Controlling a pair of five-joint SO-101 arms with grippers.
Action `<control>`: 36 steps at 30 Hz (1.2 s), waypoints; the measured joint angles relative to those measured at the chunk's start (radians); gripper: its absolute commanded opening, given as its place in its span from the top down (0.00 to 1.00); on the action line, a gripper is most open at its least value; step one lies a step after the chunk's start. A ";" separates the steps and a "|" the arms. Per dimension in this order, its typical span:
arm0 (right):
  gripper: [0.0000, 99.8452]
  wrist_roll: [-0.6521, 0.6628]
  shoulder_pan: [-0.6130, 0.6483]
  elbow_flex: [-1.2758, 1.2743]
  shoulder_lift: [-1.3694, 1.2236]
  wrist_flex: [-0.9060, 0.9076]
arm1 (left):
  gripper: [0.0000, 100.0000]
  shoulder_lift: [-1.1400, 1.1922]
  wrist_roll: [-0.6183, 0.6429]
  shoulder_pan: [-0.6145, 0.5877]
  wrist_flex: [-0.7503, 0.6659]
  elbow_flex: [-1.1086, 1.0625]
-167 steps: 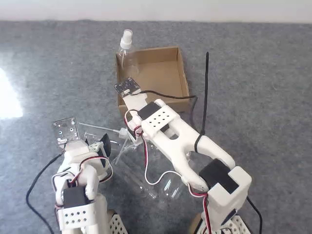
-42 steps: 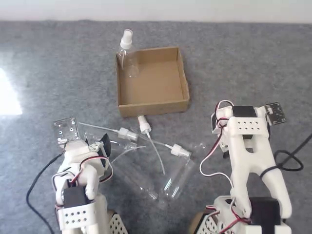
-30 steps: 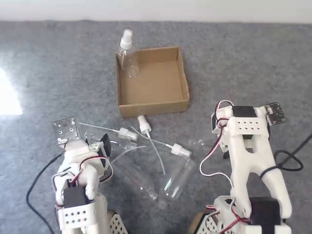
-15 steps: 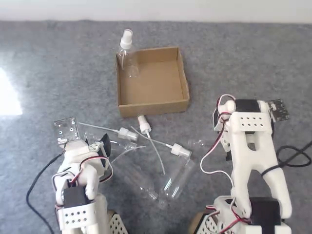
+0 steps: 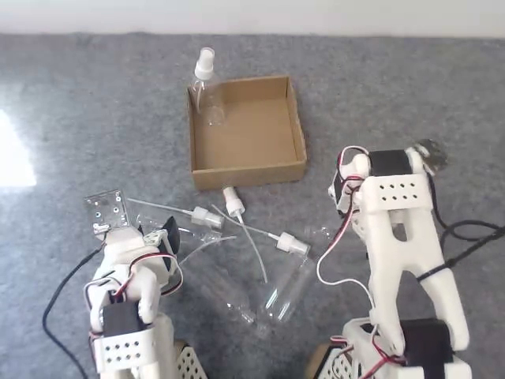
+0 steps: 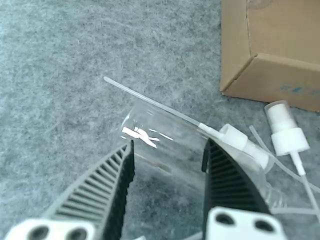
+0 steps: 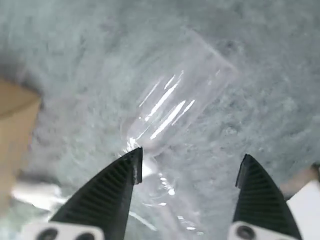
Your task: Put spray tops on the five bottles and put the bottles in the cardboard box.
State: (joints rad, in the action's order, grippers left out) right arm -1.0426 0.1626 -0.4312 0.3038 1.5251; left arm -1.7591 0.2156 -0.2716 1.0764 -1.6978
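Observation:
The cardboard box [image 5: 246, 126] sits at the back middle of the carpet, and a clear bottle with a spray top [image 5: 203, 79] stands at its back left corner. Four loose spray tops [image 5: 290, 244] lie in front of the box among several clear bottles [image 5: 286, 290] lying on their sides. My left gripper [image 6: 167, 155] is open, with a lying clear bottle [image 6: 150, 137] between its fingertips and a spray top with its tube [image 6: 235, 140] just beyond. My right gripper [image 7: 190, 162] is open, low over another lying clear bottle [image 7: 175, 102]. The right arm [image 5: 394, 205] stands right of the pile.
Grey carpet covers the whole table. The box corner [image 6: 260, 55] is near the left gripper, and a box edge [image 7: 12, 115] shows beside the right one. Cables trail behind the right arm [image 5: 465, 237]. Open carpet lies to the far left and far right.
The right arm drew back from the box front to the right side, then swung slightly left toward the lying bottle. The left arm kept still.

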 measured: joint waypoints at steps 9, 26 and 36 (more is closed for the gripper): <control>0.73 0.348 0.003 0.000 0.000 0.000 | 0.79 0.000 0.000 0.000 0.000 0.000; 0.73 0.876 0.008 0.000 0.000 0.000 | 0.79 0.000 0.000 0.000 0.000 0.000; 0.73 1.149 0.006 0.000 0.000 0.002 | 0.79 0.000 0.000 0.000 0.000 0.000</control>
State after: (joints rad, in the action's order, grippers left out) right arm 0.1066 0.1688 -0.4312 0.3038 1.5267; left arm -1.7591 0.2156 -0.2716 1.0764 -1.6978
